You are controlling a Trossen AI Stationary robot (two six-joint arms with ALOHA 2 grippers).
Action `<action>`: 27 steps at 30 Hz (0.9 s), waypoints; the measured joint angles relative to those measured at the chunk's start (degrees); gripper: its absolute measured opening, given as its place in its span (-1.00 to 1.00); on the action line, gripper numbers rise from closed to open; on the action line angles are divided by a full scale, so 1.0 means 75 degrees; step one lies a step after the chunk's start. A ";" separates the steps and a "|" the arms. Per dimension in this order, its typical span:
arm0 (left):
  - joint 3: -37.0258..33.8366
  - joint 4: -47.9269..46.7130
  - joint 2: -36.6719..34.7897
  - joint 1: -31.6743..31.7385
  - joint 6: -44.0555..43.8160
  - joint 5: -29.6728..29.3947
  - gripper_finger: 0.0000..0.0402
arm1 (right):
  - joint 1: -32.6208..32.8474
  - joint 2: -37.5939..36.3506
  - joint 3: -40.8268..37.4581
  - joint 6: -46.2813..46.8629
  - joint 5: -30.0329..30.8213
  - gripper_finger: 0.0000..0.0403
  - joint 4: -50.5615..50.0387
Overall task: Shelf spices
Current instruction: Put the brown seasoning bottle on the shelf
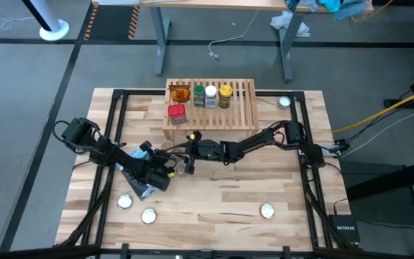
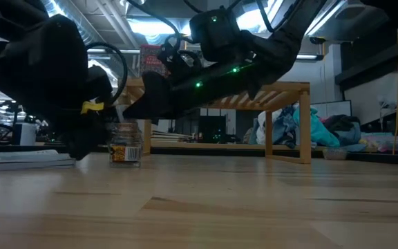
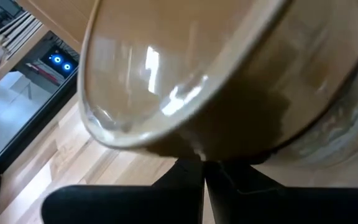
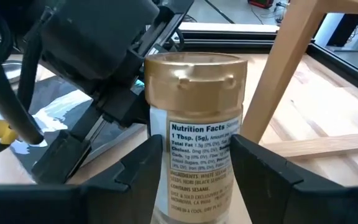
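Starting at my left, I see the left arm lying low across the pale planked tabletop point(image 1: 221, 194), its pincer point(image 1: 158, 177) sitting over the blue-and-white pouch point(image 1: 141, 188). Through the left wrist camera a jar's glossy gold-tan lid fills much of the view, pressed right up against the lens. The two dark fingers meet in a thin seam beneath it, so the left pincer reads as closed, but I cannot tell whether it actually holds anything.

Two flat round silver discs point(image 1: 125, 202) lie near the front edge below that arm, and a third point(image 1: 267, 211) lies further right.

Moving to the middle, a small jar point(image 4: 194, 124) with a ribbed gold-tan lid and a white nutrition label is upright just in front of the shelf point(image 1: 244, 114). The right pincer point(image 1: 190, 162) has its flat black fingers point(image 4: 151, 174) on either side of the jar's body, partly open to about the jar's width; whether the pads press the glass I cannot tell. From the low camera another jar point(image 2: 125, 146) shows as a squat clear cylinder resting on the wood.

Behind it, the shelf is a light slatted rack with square legs. Along its back row sit an orange container point(image 1: 180, 94), a green-lidded jar point(image 1: 199, 94), a white-lidded jar point(image 1: 210, 96) and a yellow-lidded jar point(image 1: 225, 95). A red tin point(image 1: 177, 113) stands on the front slats, left of centre.
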 joint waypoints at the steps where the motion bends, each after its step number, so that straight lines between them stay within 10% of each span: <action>1: 0.0000 -0.0019 0.0000 -0.0014 -0.0031 0.0011 -1.00 | 0.0000 -0.0002 -0.0001 0.0003 -0.0003 -0.03 -0.0021; 27: 0.0024 -0.1317 -0.0312 -0.0166 -0.0912 -0.0441 -1.00 | 0.0000 0.0012 -0.0006 0.0405 -0.0020 0.17 -0.0904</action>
